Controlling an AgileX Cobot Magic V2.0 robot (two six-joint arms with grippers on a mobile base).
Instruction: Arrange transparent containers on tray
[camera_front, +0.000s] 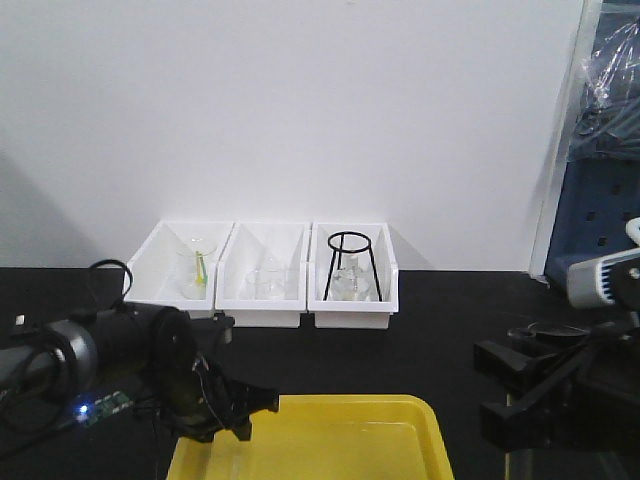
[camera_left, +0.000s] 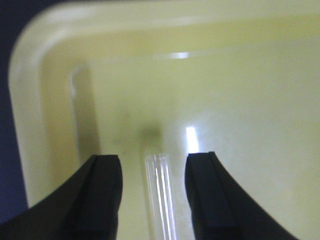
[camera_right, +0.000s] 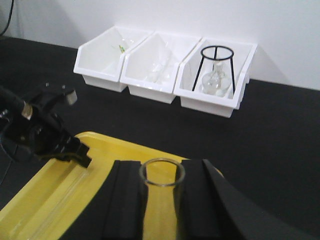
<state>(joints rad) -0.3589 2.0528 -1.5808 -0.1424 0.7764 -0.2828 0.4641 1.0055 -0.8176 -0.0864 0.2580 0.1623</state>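
The thin test tube (camera_left: 160, 200) lay flat on the floor of the yellow tray (camera_right: 130, 144). In the left wrist view it sat between the spread jaws of the left gripper (camera_left: 153, 165), with a gap on each side, so neither pad seemed to touch it. Its long axis ran top to bottom in that view, roughly parallel to the tray's raised rim at the left of the frame, and its rounded end lay level with the fingertips.

The right gripper (camera_right: 161, 172) was pinching the wider test tube (camera_right: 161, 210) between its pads. The open rim pointed toward the upper frame and the long axis stood upright, across the jaws. In the right wrist view the tray spread toward the lower left of this tube (how high the tube hung above it could not be told). The right arm was therefore the one to set this tube down, probably alongside the first. The floor right of the thin tube looked bare in the left wrist view, and the left gripper sat near the tray's far corner.
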